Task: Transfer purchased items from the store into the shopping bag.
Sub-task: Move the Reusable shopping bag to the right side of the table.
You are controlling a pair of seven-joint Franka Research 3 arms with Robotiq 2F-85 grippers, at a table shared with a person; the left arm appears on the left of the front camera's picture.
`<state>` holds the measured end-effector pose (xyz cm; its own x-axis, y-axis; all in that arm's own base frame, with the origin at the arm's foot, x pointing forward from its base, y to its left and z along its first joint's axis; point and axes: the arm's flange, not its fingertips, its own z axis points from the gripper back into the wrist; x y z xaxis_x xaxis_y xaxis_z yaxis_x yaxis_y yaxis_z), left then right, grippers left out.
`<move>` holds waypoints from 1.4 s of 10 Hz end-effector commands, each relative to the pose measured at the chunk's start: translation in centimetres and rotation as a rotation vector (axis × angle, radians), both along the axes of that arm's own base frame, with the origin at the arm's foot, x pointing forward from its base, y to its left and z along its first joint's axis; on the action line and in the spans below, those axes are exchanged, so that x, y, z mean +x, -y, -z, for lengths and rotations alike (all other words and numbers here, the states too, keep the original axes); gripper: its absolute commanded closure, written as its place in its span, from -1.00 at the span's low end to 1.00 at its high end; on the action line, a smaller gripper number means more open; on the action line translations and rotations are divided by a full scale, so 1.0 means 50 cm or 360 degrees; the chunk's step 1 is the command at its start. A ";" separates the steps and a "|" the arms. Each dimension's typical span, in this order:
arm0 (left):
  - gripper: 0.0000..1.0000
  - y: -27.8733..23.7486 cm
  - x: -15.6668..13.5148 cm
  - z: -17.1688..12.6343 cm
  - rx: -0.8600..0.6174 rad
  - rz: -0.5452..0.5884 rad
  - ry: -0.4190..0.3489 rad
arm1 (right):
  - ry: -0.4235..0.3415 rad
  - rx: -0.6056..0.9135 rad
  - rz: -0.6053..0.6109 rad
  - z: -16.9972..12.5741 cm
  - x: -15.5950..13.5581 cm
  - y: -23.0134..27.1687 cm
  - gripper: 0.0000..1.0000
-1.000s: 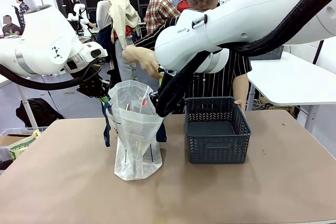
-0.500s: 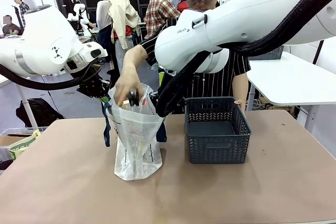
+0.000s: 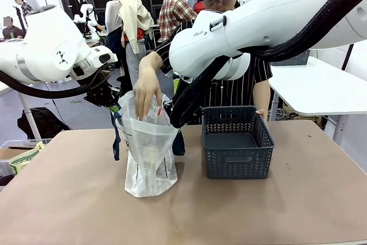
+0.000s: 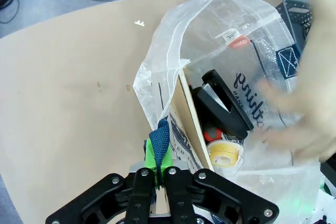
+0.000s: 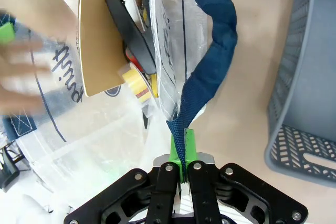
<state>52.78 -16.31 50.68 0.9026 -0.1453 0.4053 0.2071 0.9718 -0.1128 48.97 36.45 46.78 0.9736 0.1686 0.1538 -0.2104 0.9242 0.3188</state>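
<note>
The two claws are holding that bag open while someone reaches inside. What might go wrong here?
1. The left claw and right claw each pinch only a thin navy strap; if one slips, the bag would likely sag shut or tip over.
2. The person's hand is at the bag's mouth, between the two claws; any sudden claw movement might bump it.

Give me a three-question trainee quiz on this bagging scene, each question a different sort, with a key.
1. True or false: the right tool is open.
2. What does the left tool pinch? A) a navy handle of the shopping bag B) a yellow item C) the table edge
3. Fill in: the person's hand is at the mouth of the ___.
Key: 1 false; 2 A; 3 shopping bag.
</note>
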 end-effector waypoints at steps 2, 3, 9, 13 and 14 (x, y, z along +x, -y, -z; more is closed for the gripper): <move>1.00 -0.003 -0.004 -0.002 0.0004 0.0000 0.0000 | -0.0001 0.0013 0.0006 -0.002 0.000 0.000 1.00; 1.00 -0.003 -0.004 -0.002 0.0004 0.0000 0.0000 | -0.0001 0.0013 0.0006 -0.002 0.000 0.000 1.00; 1.00 -0.003 -0.004 -0.002 0.0004 0.0000 0.0000 | -0.0001 0.0013 0.0006 -0.002 0.000 0.000 1.00; 1.00 -0.003 -0.004 -0.002 0.0004 0.0000 0.0000 | -0.0001 0.0013 0.0006 -0.002 0.000 0.000 1.00; 1.00 -0.003 -0.004 -0.002 0.0004 0.0000 0.0000 | -0.0001 0.0013 0.0006 -0.002 0.000 0.000 1.00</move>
